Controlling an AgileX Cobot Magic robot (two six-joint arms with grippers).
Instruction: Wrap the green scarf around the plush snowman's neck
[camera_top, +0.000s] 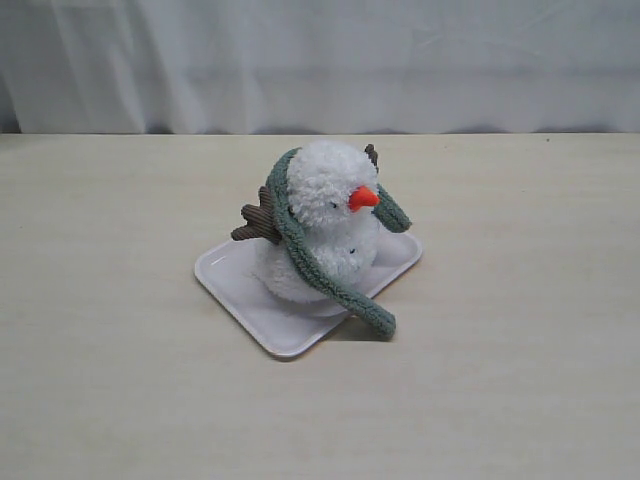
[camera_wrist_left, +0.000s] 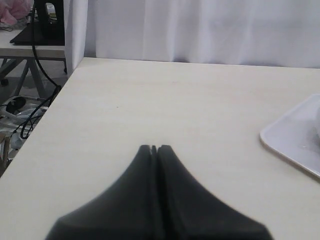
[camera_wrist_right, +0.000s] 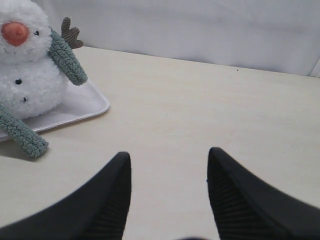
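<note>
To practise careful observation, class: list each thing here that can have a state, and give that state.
plush snowman: upright on the white tray.
green scarf: draped behind the snowman's head, both ends hanging loose, uncrossed.
white tray: flat on the table.
left gripper: shut, empty.
right gripper: open, empty.

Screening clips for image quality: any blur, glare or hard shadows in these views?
Exterior view: soft even light, no glare, sharp, faint shadow beside the tray. Left wrist view: shut left gripper blurred. Right wrist view: open right gripper soft, plush snowman sharp.
</note>
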